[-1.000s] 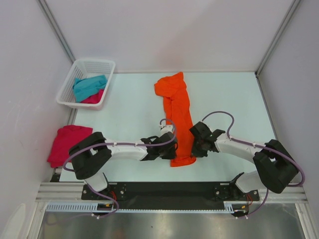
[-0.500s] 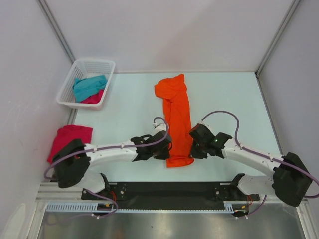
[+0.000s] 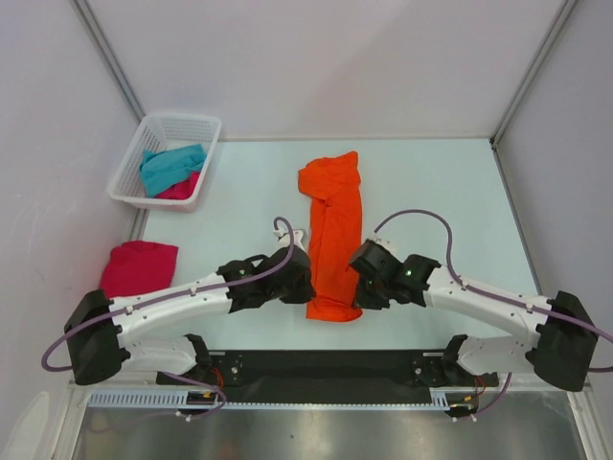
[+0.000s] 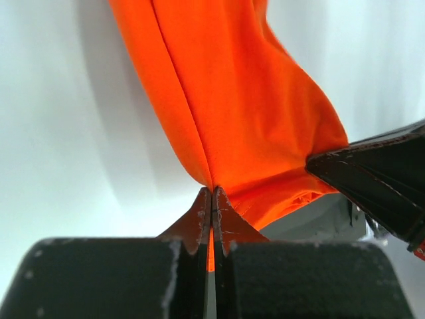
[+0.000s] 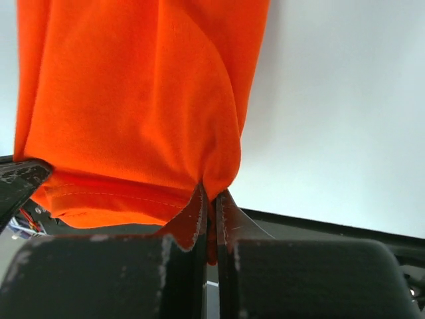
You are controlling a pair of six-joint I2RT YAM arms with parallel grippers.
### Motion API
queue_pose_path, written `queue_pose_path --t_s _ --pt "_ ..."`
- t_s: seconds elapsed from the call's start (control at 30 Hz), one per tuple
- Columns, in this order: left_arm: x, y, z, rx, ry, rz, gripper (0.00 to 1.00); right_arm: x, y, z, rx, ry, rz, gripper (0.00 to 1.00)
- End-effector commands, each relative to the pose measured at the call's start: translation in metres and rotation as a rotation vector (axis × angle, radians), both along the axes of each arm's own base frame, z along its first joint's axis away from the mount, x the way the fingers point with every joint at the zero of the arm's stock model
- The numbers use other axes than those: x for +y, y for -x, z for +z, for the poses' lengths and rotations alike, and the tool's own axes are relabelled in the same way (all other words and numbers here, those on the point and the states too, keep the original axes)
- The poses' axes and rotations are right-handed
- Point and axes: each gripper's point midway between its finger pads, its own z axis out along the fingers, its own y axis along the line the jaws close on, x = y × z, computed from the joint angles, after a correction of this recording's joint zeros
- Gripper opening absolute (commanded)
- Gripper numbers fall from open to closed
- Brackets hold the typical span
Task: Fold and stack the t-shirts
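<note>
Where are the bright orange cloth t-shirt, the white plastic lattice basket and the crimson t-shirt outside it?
bright orange cloth t-shirt [image 3: 333, 225]: top external view, middle of its length.
white plastic lattice basket [image 3: 182, 118]: top external view, far rim.
crimson cloth t-shirt [image 3: 139, 268]: top external view, its centre.

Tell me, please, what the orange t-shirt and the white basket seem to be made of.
The orange t-shirt: soft matte knit cloth, perhaps cotton; it drapes in folds, and a stitched hem shows in the right wrist view. The basket: apparently rigid white plastic, smooth, with moulded lattice walls.
</note>
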Motion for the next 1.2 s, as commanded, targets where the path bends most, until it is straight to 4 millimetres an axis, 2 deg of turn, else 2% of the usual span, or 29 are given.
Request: queue_pose_path --t_s 0.0,0.07,0.1,0.13,0.17,0.23,0.27,0.33,0.37,0.4,0.47,0.5,0.53,0.6,0.63,0.67,0.73,0.9,0.93,1.17 --pt "0.011 -0.032 0.012 -0.039 -0.017 0.072 0.0 0.0 -0.041 0.016 -0.073 0.099 0.015 0.0" --pt "0.016 -0.051 0.008 -0.042 -0.03 0.088 0.0 -0.001 -0.067 0.011 -0.069 0.127 -0.002 0.0" --pt "0.015 -0.059 0.008 -0.041 -0.023 0.087 0.0 0.006 -0.082 0.02 -0.1 0.113 0.019 0.0" --pt "0.016 -0.065 0.007 -0.048 -0.035 0.076 0.0 0.01 -0.092 0.014 -0.08 0.12 0.026 0.0" --pt "0.018 -0.081 0.006 -0.046 -0.045 0.1 0.0 0.011 -0.101 0.015 -0.08 0.118 0.025 0.0" --pt "0.019 -0.095 0.007 -0.055 -0.062 0.09 0.0 0.013 -0.126 0.024 -0.103 0.107 0.02 0.0" --pt "0.02 -0.111 0.012 -0.063 -0.054 0.108 0.0 0.014 -0.133 0.018 -0.09 0.118 0.022 0.0" --pt "0.017 -0.124 0.003 -0.044 -0.07 0.095 0.0 0.013 -0.15 0.024 -0.106 0.125 0.011 0.0" --pt "0.017 -0.138 0.01 -0.053 -0.057 0.108 0.0 0.013 -0.156 0.02 -0.098 0.134 0.01 0.0" --pt "0.014 -0.145 -0.001 -0.028 -0.069 0.104 0.0 0.013 -0.16 0.019 -0.097 0.136 0.007 0.0" --pt "0.01 -0.161 0.002 -0.024 -0.046 0.101 0.0 0.01 -0.173 0.021 -0.097 0.141 -0.007 0.0" --pt "0.01 -0.168 -0.001 -0.022 -0.05 0.106 0.0 0.01 -0.177 0.016 -0.09 0.149 -0.008 0.0" --pt "0.006 -0.171 -0.013 0.01 -0.055 0.092 0.0 0.007 -0.183 0.015 -0.087 0.15 -0.021 0.0" --pt "0.001 -0.185 -0.013 0.021 -0.034 0.089 0.0 0.007 -0.192 0.014 -0.087 0.155 -0.032 0.0" --pt "-0.002 -0.189 -0.025 0.046 -0.048 0.081 0.0 0.005 -0.197 0.014 -0.09 0.159 -0.044 0.0" --pt "-0.005 -0.197 -0.022 0.046 -0.03 0.081 0.0 0.004 -0.201 0.015 -0.093 0.158 -0.057 0.0" --pt "-0.008 -0.203 -0.032 0.07 -0.036 0.074 0.0 0.001 -0.206 0.008 -0.082 0.17 -0.074 0.0" --pt "-0.011 -0.22 -0.037 0.08 -0.024 0.082 0.0 -0.001 -0.221 -0.014 -0.057 0.17 -0.129 0.0" --pt "-0.011 -0.222 -0.038 0.082 -0.024 0.086 0.0 -0.001 -0.223 -0.023 -0.043 0.183 -0.132 0.0" --pt "-0.007 -0.238 -0.038 0.078 -0.031 0.102 0.0 -0.002 -0.243 -0.037 -0.045 0.223 -0.159 0.0"
